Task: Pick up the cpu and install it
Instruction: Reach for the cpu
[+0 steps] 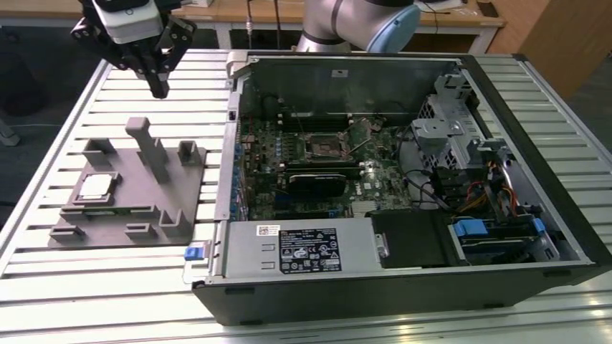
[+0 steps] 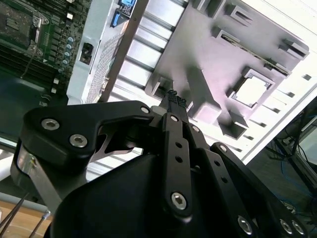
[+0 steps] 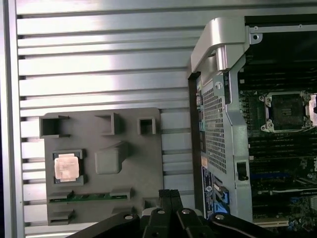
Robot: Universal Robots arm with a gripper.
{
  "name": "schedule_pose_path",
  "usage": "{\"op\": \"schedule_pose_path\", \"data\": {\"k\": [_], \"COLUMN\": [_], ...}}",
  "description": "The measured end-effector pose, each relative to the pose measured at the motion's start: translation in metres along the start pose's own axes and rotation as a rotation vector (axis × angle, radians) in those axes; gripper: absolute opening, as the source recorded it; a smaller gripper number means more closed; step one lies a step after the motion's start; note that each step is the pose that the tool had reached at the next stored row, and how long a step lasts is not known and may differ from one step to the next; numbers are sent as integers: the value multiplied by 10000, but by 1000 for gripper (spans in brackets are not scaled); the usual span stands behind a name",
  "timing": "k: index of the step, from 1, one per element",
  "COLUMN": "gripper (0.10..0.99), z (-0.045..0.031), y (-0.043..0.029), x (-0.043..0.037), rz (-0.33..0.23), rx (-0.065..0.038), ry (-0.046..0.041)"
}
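Gripper (image 1: 158,90), fingers pinched together and empty, hangs over our slatted table (image 1: 96,287); near it, a grey tray (image 1: 188,190) holds the cpu (image 1: 96,188).

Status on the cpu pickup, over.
Gripper shut, empty, hovering off the grey tray. Cpu lying in its tray pocket. Nothing over it.

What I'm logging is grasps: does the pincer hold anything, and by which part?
Nothing: the pincer is shut and empty; the cpu lies in the grey tray.
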State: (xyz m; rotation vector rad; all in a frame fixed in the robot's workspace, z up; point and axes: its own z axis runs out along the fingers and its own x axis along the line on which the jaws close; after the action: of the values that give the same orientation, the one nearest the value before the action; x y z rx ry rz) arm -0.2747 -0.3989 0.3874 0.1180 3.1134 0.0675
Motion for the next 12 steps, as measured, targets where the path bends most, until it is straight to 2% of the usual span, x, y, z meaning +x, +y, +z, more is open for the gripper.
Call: {"op": "schedule_pose_path", "data": {"k": [12], "gripper": [106], "z": [5], "y": [-9], "x": [118], "rz": [0], "rx": [-1], "ry": [2]}}
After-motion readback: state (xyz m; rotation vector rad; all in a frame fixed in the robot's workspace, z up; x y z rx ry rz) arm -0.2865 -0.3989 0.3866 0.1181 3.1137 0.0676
